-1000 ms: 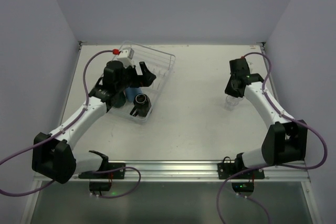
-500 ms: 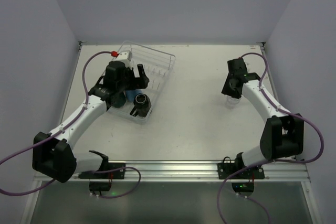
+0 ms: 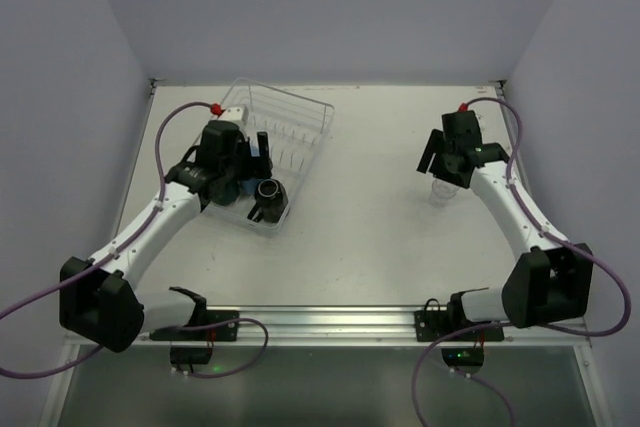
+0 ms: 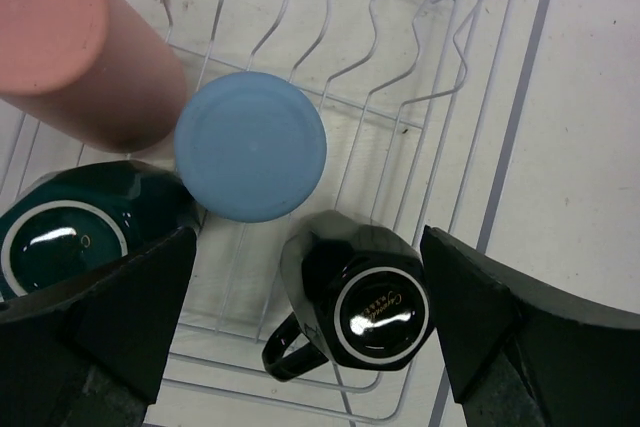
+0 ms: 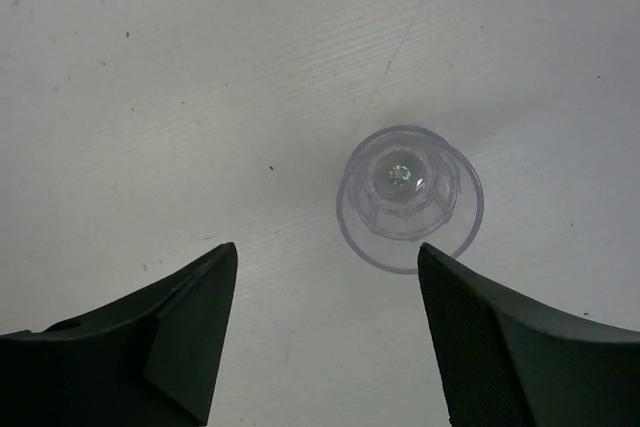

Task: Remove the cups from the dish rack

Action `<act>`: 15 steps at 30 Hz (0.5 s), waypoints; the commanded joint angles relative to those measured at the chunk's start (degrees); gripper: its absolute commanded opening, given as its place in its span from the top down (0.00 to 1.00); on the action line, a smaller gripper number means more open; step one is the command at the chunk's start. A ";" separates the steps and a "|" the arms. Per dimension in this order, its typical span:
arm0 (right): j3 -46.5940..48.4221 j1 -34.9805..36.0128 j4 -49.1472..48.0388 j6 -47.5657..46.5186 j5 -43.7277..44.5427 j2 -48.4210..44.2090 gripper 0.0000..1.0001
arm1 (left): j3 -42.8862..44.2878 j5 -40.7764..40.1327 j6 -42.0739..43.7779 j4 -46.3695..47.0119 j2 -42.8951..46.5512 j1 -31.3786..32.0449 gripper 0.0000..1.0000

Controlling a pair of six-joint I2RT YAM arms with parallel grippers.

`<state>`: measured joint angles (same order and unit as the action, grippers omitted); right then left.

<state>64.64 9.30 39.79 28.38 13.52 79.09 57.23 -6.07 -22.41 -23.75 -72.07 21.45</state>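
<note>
Right jaws have just sprung apart, and the clear glass (image 5: 410,197) stands freed on the counter (image 3: 380,207), right side. One unloaded! Left jaws gape wide over the dish rack (image 3: 305,112), far left, above the light-blue tumbler (image 4: 251,145).

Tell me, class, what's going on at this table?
Two robot arms are unloading a dish rack. The right gripper is open over a clear glass on the table, not gripping it. The left gripper hangs open above the rack, which holds a pink tumbler, a blue tumbler, a teal mug and a black mug.
</note>
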 commanded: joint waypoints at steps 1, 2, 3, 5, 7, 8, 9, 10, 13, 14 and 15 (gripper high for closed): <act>0.49 0.98 0.73 -1.13 -1.74 -3.94 0.23 | -0.72 2.45 3.16 -1.30 2.81 0.69 0.02; 0.49 1.24 0.64 -1.22 -2.00 -4.90 0.22 | -0.89 2.37 3.43 -1.30 3.16 0.70 0.02; 0.40 1.42 0.55 -1.48 -2.44 -5.34 0.21 | -0.81 2.11 3.78 -1.21 3.52 0.70 0.02; 0.22 2.12 0.55 -1.66 -3.67 -5.87 0.21 | -0.02 1.67 4.57 -1.21 3.43 0.70 0.01; 0.40 2.56 0.81 -1.75 -4.11 -6.31 0.20 | 2.43 0.88 5.71 -2.00 1.94 0.70 0.00; 0.40 2.91 0.90 -1.75 -4.38 -6.49 0.20 | 3.66 -0.08 6.24 -3.66 -0.33 0.70 0.00; 0.31 3.00 0.73 -1.84 -4.55 -6.67 0.20 | 4.89 -0.96 6.42 -4.54 -1.57 0.70 0.00; 0.22 3.27 0.73 -1.84 -4.90 -6.75 0.20 | 7.17 -2.71 6.59 -5.42 -2.71 0.70 0.00; -0.39 3.36 0.38 -2.01 -5.61 -7.72 0.20 | 10.08 -5.17 7.30 -7.19 -6.67 0.70 0.00; -0.57 3.36 0.03 -2.10 -5.87 -7.90 0.20 | 10.53 -5.53 7.30 -7.19 -7.89 0.70 0.00; -0.92 3.44 -0.24 -2.19 -6.05 -8.25 0.20 | 10.79 -5.62 7.30 -7.02 -8.52 0.61 0.00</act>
<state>64.23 12.49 39.83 27.29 8.93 73.38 64.90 -8.60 -17.17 -28.56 -78.98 21.89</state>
